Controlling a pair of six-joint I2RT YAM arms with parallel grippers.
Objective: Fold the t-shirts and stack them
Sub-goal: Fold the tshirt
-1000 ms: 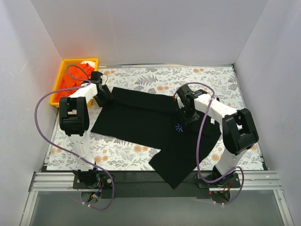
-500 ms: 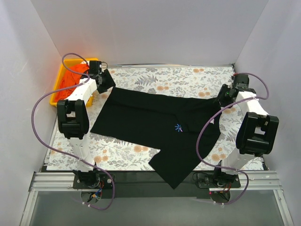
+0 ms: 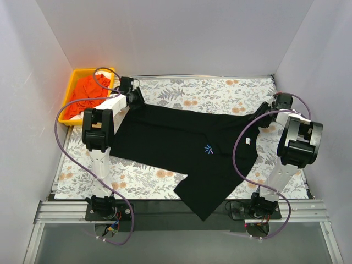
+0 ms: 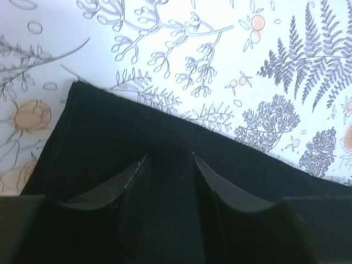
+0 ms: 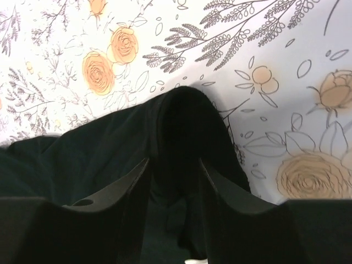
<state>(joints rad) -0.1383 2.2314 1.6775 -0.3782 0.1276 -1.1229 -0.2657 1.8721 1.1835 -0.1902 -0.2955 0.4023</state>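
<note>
A large black t-shirt [image 3: 181, 140] lies spread on the floral table, with a small blue starburst print [image 3: 209, 148] and a white label [image 3: 248, 141]. My left gripper [image 3: 135, 99] sits low on its back left corner. In the left wrist view the jaws [image 4: 170, 157] stand apart with flat black cloth [image 4: 137, 126] under and between them. My right gripper [image 3: 268, 116] rests at the shirt's back right corner. There the jaws [image 5: 173, 162] are also apart, and a raised fold of the shirt [image 5: 184, 118] humps up between the fingers.
A yellow tray [image 3: 69, 99] at the back left holds a heap of orange cloth [image 3: 91, 88]. White walls enclose the table on three sides. Floral tabletop [image 3: 220, 91] shows behind the shirt and at the front left [image 3: 137, 179].
The left gripper swung right from the tray side onto the shirt's back left corner. The right gripper left the shirt's middle and came down on the back right corner.
</note>
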